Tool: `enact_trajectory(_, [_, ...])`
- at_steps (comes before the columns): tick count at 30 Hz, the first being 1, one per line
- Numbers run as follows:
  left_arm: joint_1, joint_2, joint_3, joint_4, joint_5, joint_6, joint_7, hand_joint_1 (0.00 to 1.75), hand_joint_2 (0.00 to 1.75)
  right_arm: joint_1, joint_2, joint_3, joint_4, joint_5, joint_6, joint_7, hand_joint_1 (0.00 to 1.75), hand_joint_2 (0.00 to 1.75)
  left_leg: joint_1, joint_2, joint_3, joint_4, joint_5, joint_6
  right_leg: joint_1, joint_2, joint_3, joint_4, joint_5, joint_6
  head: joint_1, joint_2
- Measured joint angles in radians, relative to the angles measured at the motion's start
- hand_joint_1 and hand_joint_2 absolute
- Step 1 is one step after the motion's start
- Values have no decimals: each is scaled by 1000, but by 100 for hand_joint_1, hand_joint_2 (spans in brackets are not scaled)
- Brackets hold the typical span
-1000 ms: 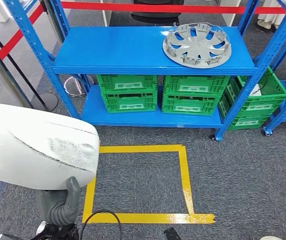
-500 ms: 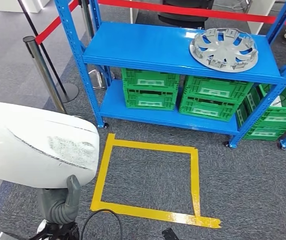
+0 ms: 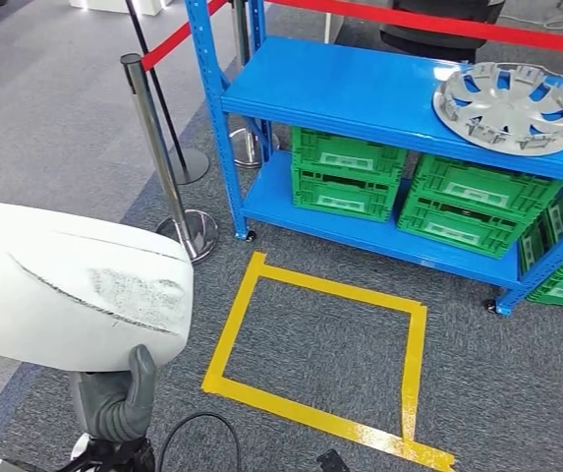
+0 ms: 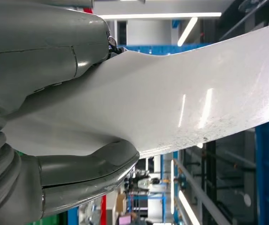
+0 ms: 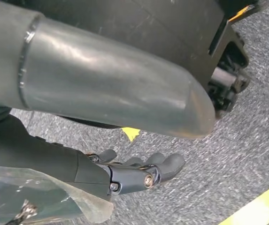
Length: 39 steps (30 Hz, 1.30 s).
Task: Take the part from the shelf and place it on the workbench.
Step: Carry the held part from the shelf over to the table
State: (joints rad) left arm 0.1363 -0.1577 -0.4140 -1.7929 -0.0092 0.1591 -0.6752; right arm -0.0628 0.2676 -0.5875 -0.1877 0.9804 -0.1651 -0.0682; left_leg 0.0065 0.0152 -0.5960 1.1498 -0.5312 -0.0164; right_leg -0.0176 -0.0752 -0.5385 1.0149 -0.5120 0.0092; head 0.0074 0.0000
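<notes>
Head view: the white part (image 3: 78,285) sits low and close to the robot's body, well off the blue shelf (image 3: 352,88) and on the side nearest the steel stanchion post (image 3: 155,147). The left robot hand (image 3: 119,398) is clamped on the part from below, its grey thumb pressed up against the near underside. The part's long axis runs roughly crosswise to the robot's forward line, its rounded end pointing toward the shelf side. It is a smooth, glossy, curved shell, like a body panel, with a scuffed grey patch and a thin dark scratch across its face. Left wrist view confirms the grip: the thumb and the fingers (image 4: 87,173) sandwich the thin edge of the shell (image 4: 182,98). Right wrist view: the right robot hand (image 5: 140,171) hangs over grey carpet with dark fingers loosely curled, holding nothing I can see; whether they are fully closed I cannot tell. No counter is visible, so the carry likely goes on away from the shelf. Still on the shelf: a silver spoked hubcap (image 3: 508,103) on top, green slotted crates (image 3: 349,172) beneath. Yellow tape square (image 3: 322,359) marks the carpet in front of the shelf.
</notes>
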Motion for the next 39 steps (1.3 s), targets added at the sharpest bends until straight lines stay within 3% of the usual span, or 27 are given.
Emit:
enact_trajectory(2, [-2,-1,0,0,0,0,0,175,175,-1,0,0,0,1,4,3,0,0,-9,38,55,-110,30,10,4,-19,-2,1,2,7,0,0])
enact_trajectory(3, [-3,-2,0,1,0,0,0,175,175,-2,0,0,0,3,6,5,0,0,-13,47,61,-130,29,15,6,-28,-4,2,4,11,1,0])
enact_trajectory(5, [-3,-3,0,2,0,1,0,175,175,-5,1,0,0,5,9,8,0,0,-15,33,53,-136,34,27,7,-44,-6,1,5,22,3,0])
enact_trajectory(6, [-3,-3,0,2,0,2,0,175,175,-6,1,0,0,7,11,10,0,0,-14,24,51,-140,39,34,5,-35,-10,6,-1,28,4,0])
enact_trajectory(8, [-6,-5,-1,3,-1,2,0,175,175,-7,1,0,0,9,14,11,0,0,-9,6,47,-147,50,48,2,15,-36,61,-44,36,6,0])
enact_trajectory(10, [-9,-6,-2,6,-2,3,0,175,175,-3,1,0,0,12,18,14,0,0,-11,-11,39,-147,56,56,2,61,-90,183,-109,37,8,0])
enact_trajectory(11, [-9,-6,-2,8,-2,3,0,175,175,-1,0,0,0,13,21,16,0,0,-13,-22,36,-146,59,58,3,68,-115,240,-129,37,8,0])
enact_trajectory(12, [-9,-6,-2,10,-2,3,0,175,175,0,0,0,0,14,23,17,0,0,-14,-34,33,-146,61,59,3,72,-128,269,-132,37,8,0])
enact_trajectory(13, [-10,-6,-2,11,-2,3,0,175,175,1,-1,0,0,16,24,19,0,0,-14,-47,32,-144,62,58,4,74,-123,261,-114,36,8,0])
enact_trajectory(14, [-10,-6,-1,12,-2,3,0,175,175,1,-1,1,0,17,26,19,0,0,-14,-60,32,-142,63,57,3,80,-100,216,-81,34,8,0])
enact_trajectory(16, [-12,-6,-2,14,-2,3,0,175,175,1,-1,1,0,20,30,20,0,0,-15,-85,28,-133,62,53,0,120,-37,86,-21,30,8,0])
enact_trajectory(18, [-16,-6,-2,17,-2,3,0,175,175,0,-1,2,0,26,34,23,0,0,-15,-107,16,-123,64,43,-3,154,1,16,-9,27,7,0])
enact_trajectory(19, [-17,-6,-2,18,-2,4,0,175,175,0,-1,3,0,30,34,24,0,0,-14,-118,9,-121,67,36,-3,155,5,9,-13,24,7,0])
enact_trajectory(21, [-18,-6,-1,19,-2,6,0,175,175,0,0,5,0,38,30,25,0,0,-11,-135,0,-119,72,25,-4,133,7,4,-8,16,7,0])
enact_trajectory(22, [-18,-6,-1,19,-2,8,0,175,175,0,1,7,0,41,27,25,0,0,-12,-126,-6,-109,65,20,-6,120,8,1,-5,11,5,0])
enact_trajectory(24, [-20,-6,-1,21,-3,9,0,175,175,0,3,10,0,45,23,24,0,0,-13,-82,-38,-37,20,9,-9,90,10,-3,-2,5,-4,0])
enact_trajectory(26, [-22,-6,-1,24,-2,9,0,175,175,2,2,12,0,47,14,22,0,0,-7,-44,-93,88,-40,-2,-7,58,9,-3,-3,3,-10,0])
enact_trajectory(27, [-21,-6,-1,27,-2,10,0,175,175,3,2,12,0,47,8,20,0,0,-4,-36,-112,134,-54,-5,-7,41,9,-3,-4,2,-10,0])
enact_trajectory(28, [-21,-6,-1,28,-2,10,0,175,175,4,2,12,0,47,4,19,0,0,-1,-31,-116,145,-49,-7,-6,26,9,-3,-4,3,-10,0])
enact_trajectory(29, [-20,-6,-1,30,-2,10,0,175,175,3,1,13,0,47,2,18,0,0,1,-26,-101,121,-27,-7,-6,12,9,-3,-5,3,-10,0])
enact_trajectory(30, [-20,-6,-1,30,-2,10,0,175,175,1,1,13,0,48,1,18,0,0,2,-14,-70,62,7,-5,-6,1,11,-3,-6,4,-10,0])
enact_trajectory(31, [-21,-6,-1,31,-2,11,0,175,175,0,1,14,0,50,2,17,0,0,0,12,-34,-6,34,-3,-5,-10,13,-3,-8,6,-10,0])
enact_trajectory(33, [-21,-6,-2,31,-4,16,0,175,175,-1,2,18,0,56,5,18,0,0,-10,58,12,-104,59,9,1,-28,14,-2,-11,14,-10,0])
enact_trajectory(34, [-20,-6,-2,31,-4,20,0,175,175,-1,2,20,0,62,9,22,0,0,-15,68,15,-118,56,15,4,-38,14,-3,-12,19,-10,0])
enact_trajectory(36, [-10,-3,-1,29,-2,23,0,175,175,-4,2,26,0,79,20,30,0,0,-16,49,10,-124,59,28,4,-55,18,-6,-14,31,-8,0])
enact_trajectory(37, [-2,-2,1,25,0,24,0,175,175,-5,2,31,0,88,23,33,0,0,-14,37,10,-128,62,35,2,-42,17,-1,-24,36,-6,0])
enact_trajectory(39, [9,0,4,19,5,22,0,175,175,-5,2,39,0,97,24,34,0,0,-11,13,11,-135,70,49,-1,15,-13,68,-72,42,-1,0])
